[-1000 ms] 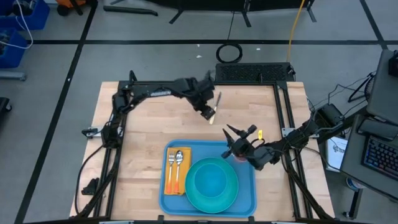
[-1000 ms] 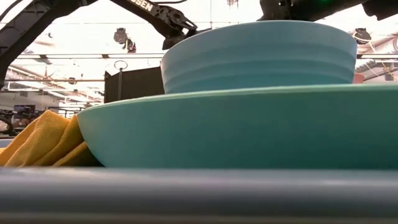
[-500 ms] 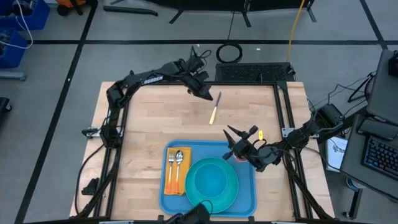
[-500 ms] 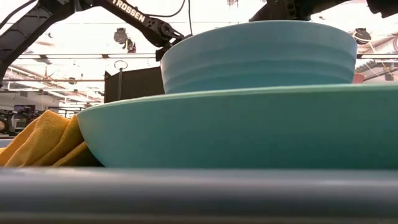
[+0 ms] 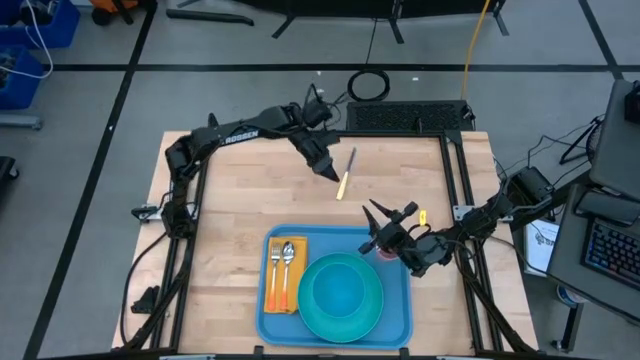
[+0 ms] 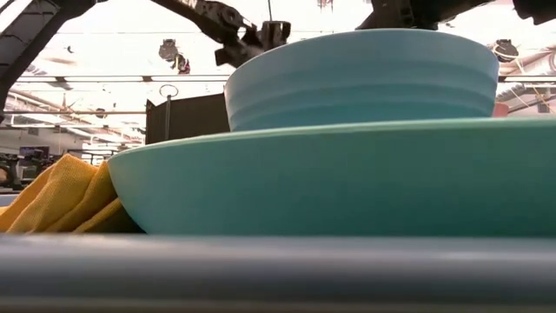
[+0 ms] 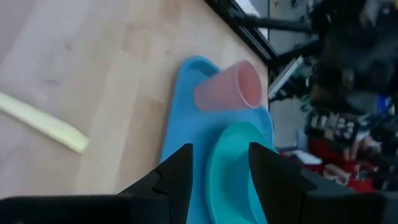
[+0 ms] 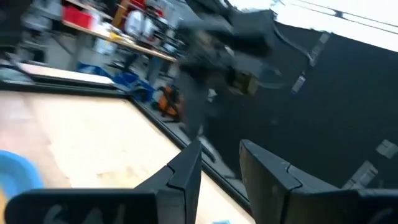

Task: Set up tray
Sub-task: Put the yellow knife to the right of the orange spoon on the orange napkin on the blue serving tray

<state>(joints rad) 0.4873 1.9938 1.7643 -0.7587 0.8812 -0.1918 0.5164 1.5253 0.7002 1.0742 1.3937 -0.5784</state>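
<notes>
High view: The left pincer (image 5: 327, 168) is hovering over the far half of the light wooden desk (image 5: 230, 220), its fingers parted and holding nothing. A pale yellow stick-shaped utensil (image 5: 345, 174) is lying on the desk just beside this pincer. The large flat blue plastic rectangular tray (image 5: 398, 312) is sitting on the near side of this pincer, well apart from it. The right pincer (image 5: 372, 214) is hanging at the tray's far right corner, fingers apart and empty. A round turquoise plate (image 5: 341, 297) carrying a turquoise bowl (image 5: 338, 289) is sitting on the tray, with a folded orange-yellow napkin (image 5: 270, 298) bearing a metal fork (image 5: 276, 268) and spoon (image 5: 287, 262) beside it.

Low view: The plate and bowl are filling the frame, with the napkin beside them.

Left wrist view: A translucent pink plastic cup (image 7: 229, 87) is standing upright on the tray, beyond the left pincer's open fingers (image 7: 171, 177).

Right wrist view: The right pincer's fingers (image 8: 186, 165) are standing apart with nothing between them.
</notes>
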